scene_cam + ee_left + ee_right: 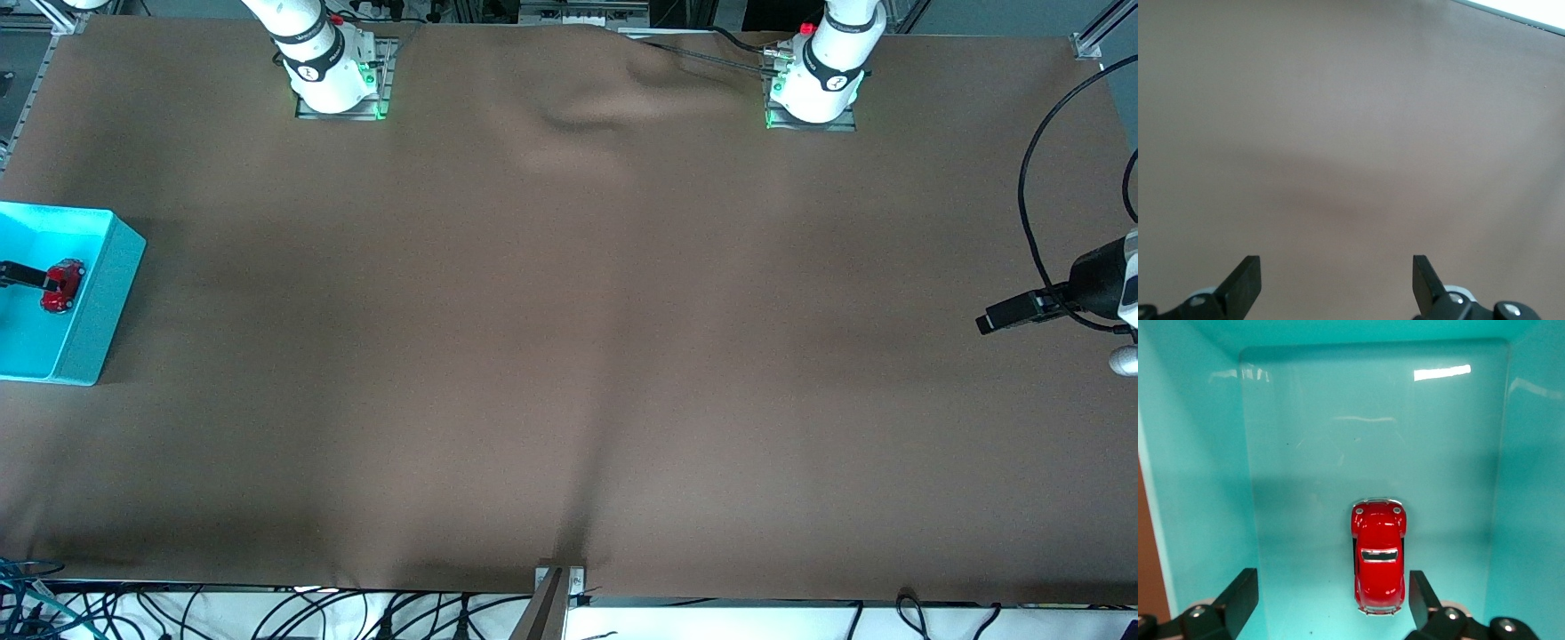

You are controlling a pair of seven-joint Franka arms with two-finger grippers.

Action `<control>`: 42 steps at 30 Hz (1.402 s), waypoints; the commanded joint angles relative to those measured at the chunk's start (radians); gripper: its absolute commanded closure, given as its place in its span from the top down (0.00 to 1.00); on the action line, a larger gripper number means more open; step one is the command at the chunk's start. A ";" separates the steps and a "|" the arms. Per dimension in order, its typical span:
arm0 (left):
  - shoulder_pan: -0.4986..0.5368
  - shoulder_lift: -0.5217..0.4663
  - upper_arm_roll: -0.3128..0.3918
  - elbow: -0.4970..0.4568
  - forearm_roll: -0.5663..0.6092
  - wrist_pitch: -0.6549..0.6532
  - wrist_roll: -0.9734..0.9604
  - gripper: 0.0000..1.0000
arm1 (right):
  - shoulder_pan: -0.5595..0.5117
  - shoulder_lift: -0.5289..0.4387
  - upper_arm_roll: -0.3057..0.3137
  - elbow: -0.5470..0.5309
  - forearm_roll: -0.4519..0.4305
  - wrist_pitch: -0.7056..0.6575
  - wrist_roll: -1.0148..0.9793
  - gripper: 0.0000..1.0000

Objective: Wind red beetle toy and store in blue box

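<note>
A brown table [569,356] seen from a high camera, with two white arm bases along its top edge. The blue box [102,293] sits at the right arm's end of the table, partly cut off by the frame edge. The red beetle toy [62,285] lies on the box floor. In this view only a dark finger of the right gripper [36,277] shows, reaching in from the frame edge up against the toy; the rest of that arm is cut off.

The right wrist view looks straight down into the box [1198,453]. It shows what the high camera cannot: the right gripper [1331,597] has its jaws spread wide, one finger on each side of the toy [1379,565], with a clear gap on one side and the other finger just beside the car. Nothing is gripped; the car rests on its wheels on the cyan floor.

The left gripper [1009,313] hangs over the left arm's end of the table, its arm mostly out of frame. Its wrist view shows the left gripper [1337,280] with jaws wide apart and empty, over bare brown cloth [1351,133]
</note>
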 commanded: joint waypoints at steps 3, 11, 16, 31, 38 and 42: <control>0.001 -0.018 -0.011 0.007 -0.009 -0.017 0.019 1.00 | 0.023 -0.048 0.004 0.008 -0.053 -0.049 0.086 1.00; -0.028 -0.018 -0.005 0.041 -0.003 -0.019 0.014 1.00 | 0.070 -0.111 0.002 0.008 -0.108 -0.132 0.103 1.00; -0.065 -0.016 0.027 0.059 -0.002 -0.019 0.014 1.00 | 0.097 -0.155 0.001 0.008 -0.125 -0.195 0.149 1.00; -0.154 -0.013 0.147 0.044 -0.004 -0.031 0.015 1.00 | 0.185 -0.327 0.007 0.008 -0.228 -0.411 0.313 1.00; -0.145 -0.005 0.146 0.021 -0.009 -0.030 0.022 1.00 | 0.197 -0.401 0.009 0.008 -0.231 -0.491 0.307 1.00; -0.153 0.001 0.146 0.015 -0.010 -0.022 0.022 1.00 | 0.214 -0.439 0.009 0.008 -0.231 -0.538 0.310 1.00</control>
